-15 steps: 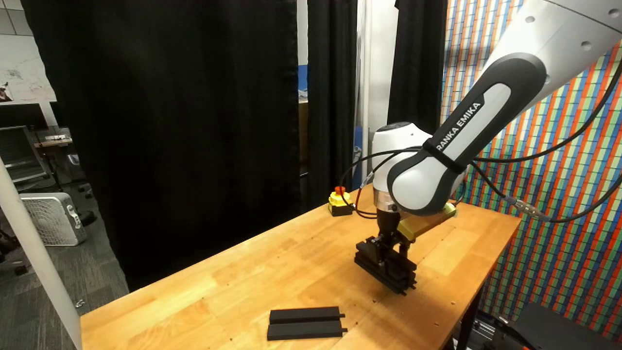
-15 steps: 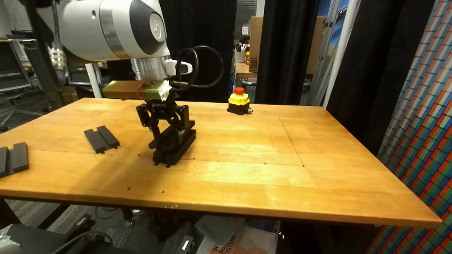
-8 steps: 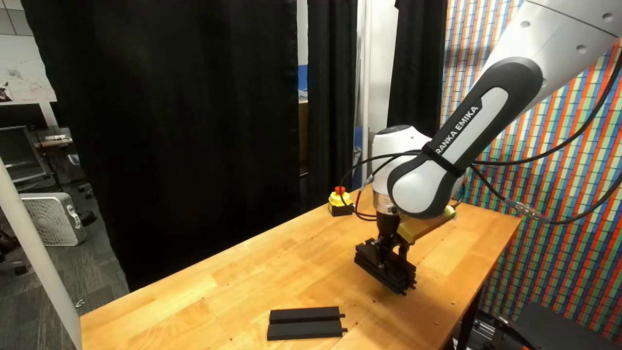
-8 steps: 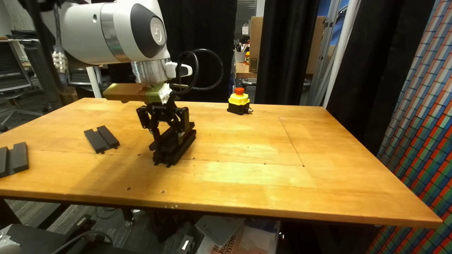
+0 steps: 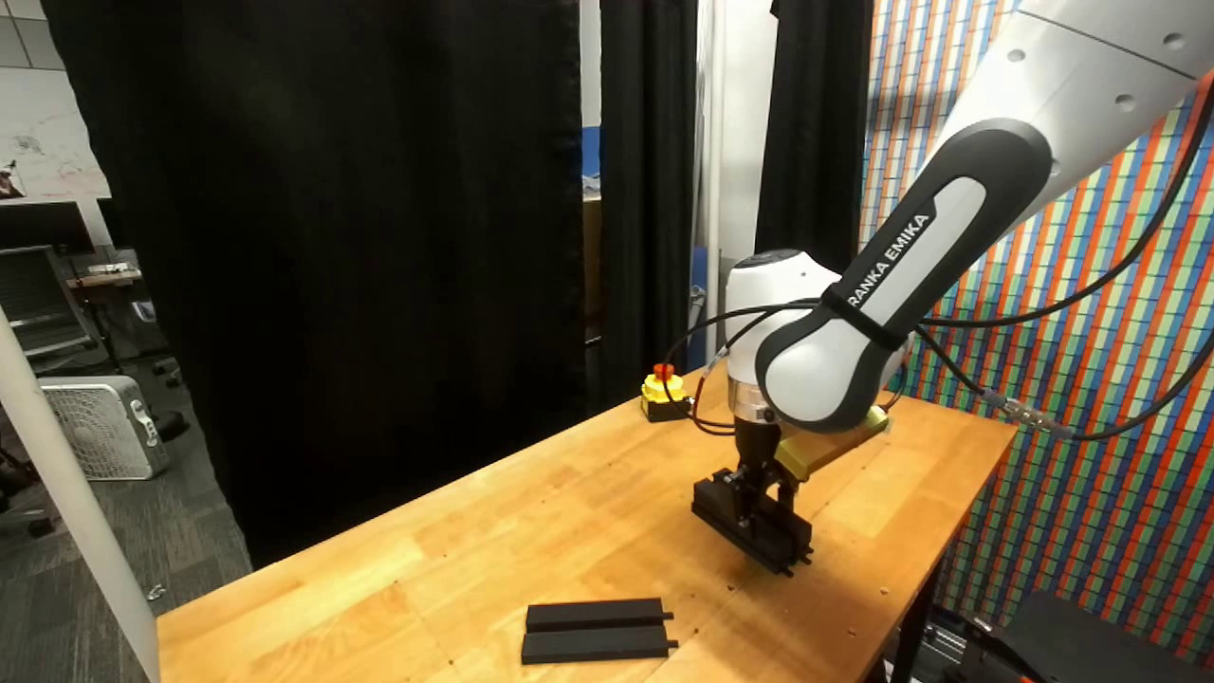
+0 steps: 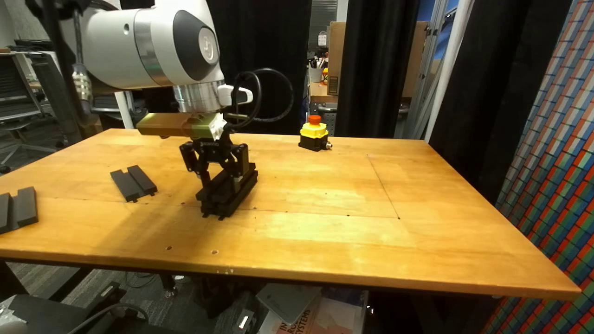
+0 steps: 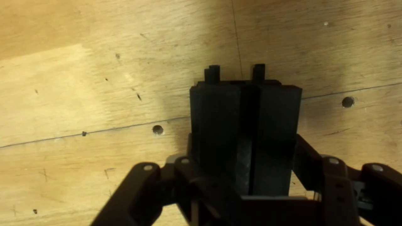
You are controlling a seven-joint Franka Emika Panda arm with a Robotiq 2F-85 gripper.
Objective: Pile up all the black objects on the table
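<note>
The tool (image 7: 245,153) clasps a grooved black plate (image 7: 216,116); a lower plate (image 7: 259,75) peeks out; the counter (image 7: 94,103) lies around them.

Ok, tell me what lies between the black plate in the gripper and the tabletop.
At least one more black plate: an exterior view shows it directly beneath the held plate, on the tabletop.

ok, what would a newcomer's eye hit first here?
Probably the white arm over the wooden table, its gripper pinching a black plate directly over a second plate. Then, perhaps, the multicoloured checked backdrop, at the right in both exterior views. And the red-and-yellow button, near the table's far edge in an exterior view.
</note>
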